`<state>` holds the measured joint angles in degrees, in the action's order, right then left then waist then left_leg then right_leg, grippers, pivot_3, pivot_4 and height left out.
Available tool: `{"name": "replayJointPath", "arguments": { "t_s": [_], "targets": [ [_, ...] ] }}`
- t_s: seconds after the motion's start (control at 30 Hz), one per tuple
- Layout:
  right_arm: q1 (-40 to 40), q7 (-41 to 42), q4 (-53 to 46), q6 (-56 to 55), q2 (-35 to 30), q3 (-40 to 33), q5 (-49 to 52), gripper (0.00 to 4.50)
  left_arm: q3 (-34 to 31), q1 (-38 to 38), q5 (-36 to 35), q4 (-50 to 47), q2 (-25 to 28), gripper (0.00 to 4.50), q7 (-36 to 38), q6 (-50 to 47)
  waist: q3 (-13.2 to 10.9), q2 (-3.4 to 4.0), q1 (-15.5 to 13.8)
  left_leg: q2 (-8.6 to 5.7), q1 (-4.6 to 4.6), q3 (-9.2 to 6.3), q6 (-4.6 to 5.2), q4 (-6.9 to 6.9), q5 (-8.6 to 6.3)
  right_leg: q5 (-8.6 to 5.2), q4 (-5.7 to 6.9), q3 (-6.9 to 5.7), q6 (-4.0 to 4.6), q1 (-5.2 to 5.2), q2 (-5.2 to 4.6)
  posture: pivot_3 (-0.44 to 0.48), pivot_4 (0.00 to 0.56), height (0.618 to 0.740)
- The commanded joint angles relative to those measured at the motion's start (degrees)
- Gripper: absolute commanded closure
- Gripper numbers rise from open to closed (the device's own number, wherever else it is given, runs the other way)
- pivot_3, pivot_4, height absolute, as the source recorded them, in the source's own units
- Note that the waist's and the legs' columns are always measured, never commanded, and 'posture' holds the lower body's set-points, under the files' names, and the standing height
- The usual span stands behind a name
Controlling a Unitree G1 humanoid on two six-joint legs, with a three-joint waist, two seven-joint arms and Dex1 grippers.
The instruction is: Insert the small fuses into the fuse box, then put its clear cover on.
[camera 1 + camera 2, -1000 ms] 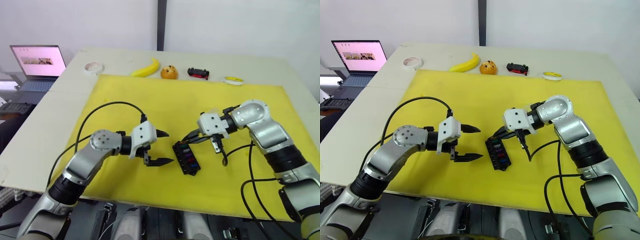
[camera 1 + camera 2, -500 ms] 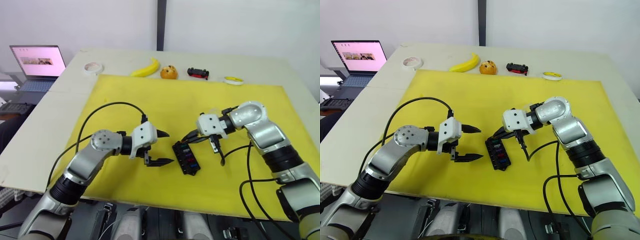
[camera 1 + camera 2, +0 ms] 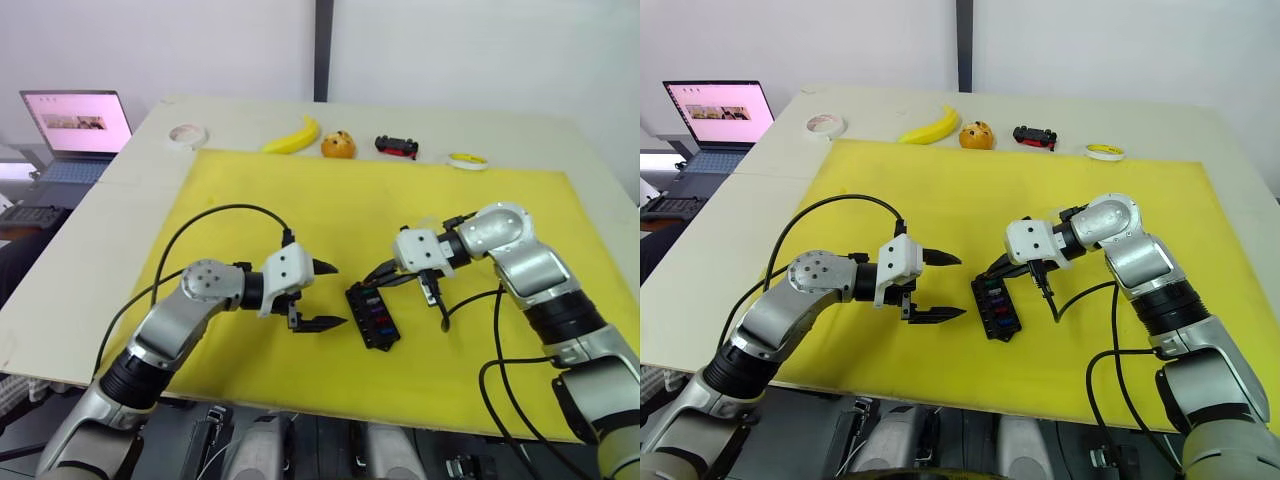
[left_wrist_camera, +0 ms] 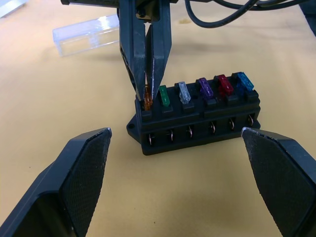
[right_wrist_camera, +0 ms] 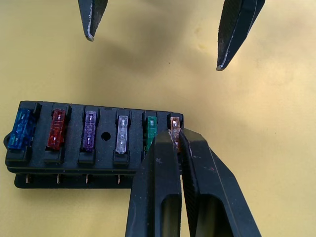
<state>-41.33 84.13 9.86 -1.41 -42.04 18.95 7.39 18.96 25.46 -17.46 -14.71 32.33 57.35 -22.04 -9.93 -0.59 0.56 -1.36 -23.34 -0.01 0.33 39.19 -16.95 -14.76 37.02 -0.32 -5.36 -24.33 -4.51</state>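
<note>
With your right gripper [image 5: 176, 143] pinched on the orange fuse [image 4: 147, 93], seemingly pressing it into the fuse box's [image 4: 197, 121] end slot, your left gripper [image 3: 322, 295] waits wide beside the box; clear cover [image 4: 88, 34] lies behind it.

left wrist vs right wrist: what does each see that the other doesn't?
Left wrist alone: the clear cover lying on the yellow mat behind the fuse box.
Right wrist alone: the small hole in the middle of the box top.
Both: six fuses seated in a row, the right gripper pinching the orange fuse at the end slot, and the left gripper open and holding nothing.
</note>
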Motion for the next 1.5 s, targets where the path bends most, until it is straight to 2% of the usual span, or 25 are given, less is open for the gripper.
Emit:
{"name": "replayJointPath", "arguments": {
  "t_s": [0.03, 0.5, 0.9, 1.5],
  "targets": [
    [-0.57, 0.50, -0.45, 0.46, -0.19, -0.91, -0.10, 4.50, -1.49, 0.42, 0.08, -0.91, -0.14, 0.07, 0.21, 1.03, 0.00, 0.00, 0.00, 0.00, 0.00, 0.00, 0.00, 0.00, 0.00, 0.00, 0.00, 0.00, 0.00, 0.00, 0.00, 0.000, 0.150, 0.740],
    [-0.18, 0.35, -2.95, 2.61, -1.09, -2.13, 1.07, 4.50, -1.49, 1.25, -0.06, -0.66, -0.51, 0.07, 0.33, 0.79, 0.00, 0.00, 0.00, 0.00, 0.00, 0.00, -0.01, 0.00, 0.00, 0.00, 0.01, 0.00, 0.00, 0.00, 0.00, 0.000, 0.150, 0.740],
    [-0.72, 1.25, -8.38, 8.87, -2.86, -5.63, 5.15, 4.50, -1.58, 1.46, -0.01, -0.08, -0.63, 0.07, 0.50, 0.86, 0.00, 0.00, -0.01, -0.01, 0.00, -0.01, 0.01, 0.01, -0.01, 0.00, 0.03, 0.00, 0.00, 0.00, 0.00, 0.000, 0.150, 0.740],
    [0.66, -0.91, -4.91, 5.97, -0.68, -3.93, 1.66, 4.50, -1.72, 1.46, -0.10, -0.58, -0.48, 0.07, 0.80, 0.65, 0.00, 0.00, 0.01, -0.01, 0.01, -0.01, 0.01, 0.01, 0.00, 0.00, 0.05, 0.00, 0.00, 0.00, 0.01, 0.000, 0.150, 0.740]
  ]
}}
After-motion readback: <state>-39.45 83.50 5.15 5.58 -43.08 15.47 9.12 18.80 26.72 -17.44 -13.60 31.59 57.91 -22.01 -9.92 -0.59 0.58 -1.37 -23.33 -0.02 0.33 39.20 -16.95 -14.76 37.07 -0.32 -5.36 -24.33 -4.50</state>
